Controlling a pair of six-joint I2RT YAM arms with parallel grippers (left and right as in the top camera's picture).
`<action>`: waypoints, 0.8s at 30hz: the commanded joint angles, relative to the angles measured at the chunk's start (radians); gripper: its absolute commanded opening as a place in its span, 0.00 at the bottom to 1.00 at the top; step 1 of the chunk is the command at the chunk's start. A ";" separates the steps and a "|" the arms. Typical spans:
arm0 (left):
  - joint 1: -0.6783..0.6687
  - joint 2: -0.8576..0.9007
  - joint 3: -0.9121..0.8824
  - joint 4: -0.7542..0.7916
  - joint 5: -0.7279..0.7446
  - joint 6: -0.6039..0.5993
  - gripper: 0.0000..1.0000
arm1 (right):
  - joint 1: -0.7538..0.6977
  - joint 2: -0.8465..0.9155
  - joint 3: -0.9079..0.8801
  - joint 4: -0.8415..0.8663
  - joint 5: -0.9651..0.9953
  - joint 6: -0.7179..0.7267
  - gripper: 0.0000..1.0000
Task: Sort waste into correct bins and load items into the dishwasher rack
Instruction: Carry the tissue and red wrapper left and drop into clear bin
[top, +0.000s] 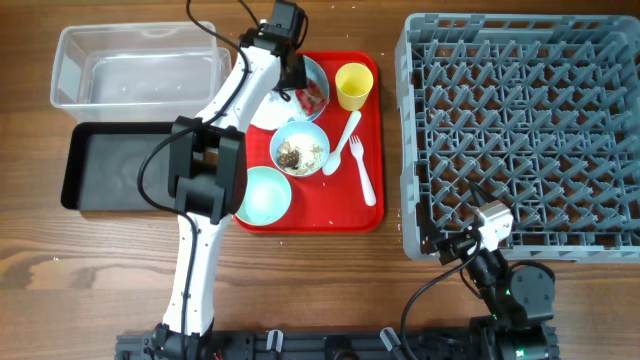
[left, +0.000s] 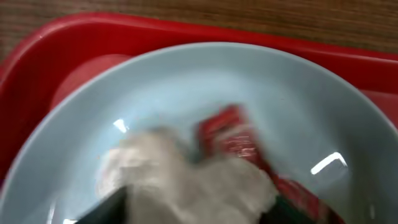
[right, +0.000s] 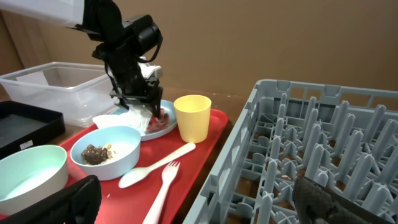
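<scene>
White crumpled napkin (left: 186, 180) lies against the red snack wrapper (left: 233, 134) on the pale blue plate (left: 298, 93), where the left gripper (right: 142, 107) reaches down onto it, likely to bin it, though I cannot tell whether it has closed, while the right gripper (top: 455, 245) sits wide open and empty beside the dishwasher rack (top: 520, 120).

bins 2: clear tub (top: 62, 72), black tray-bin (top: 110, 172) | bowls 2: green bowl (top: 266, 196), blue bowl (top: 314, 133) | plate (top: 318, 73) 1 | cup (top: 353, 86) 1 | spoon (top: 343, 141) 1 | fork (top: 365, 177) 1 | rack (top: 409, 140) 1
</scene>
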 joint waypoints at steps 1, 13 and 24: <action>-0.001 0.071 -0.006 0.021 0.025 -0.005 0.22 | 0.006 -0.006 -0.001 0.003 -0.017 -0.017 1.00; 0.083 -0.180 0.008 0.009 0.049 0.001 0.04 | 0.006 -0.006 -0.001 0.003 -0.017 -0.016 1.00; 0.315 -0.386 0.007 -0.039 0.070 -0.058 0.04 | 0.006 -0.006 -0.001 0.003 -0.017 -0.017 1.00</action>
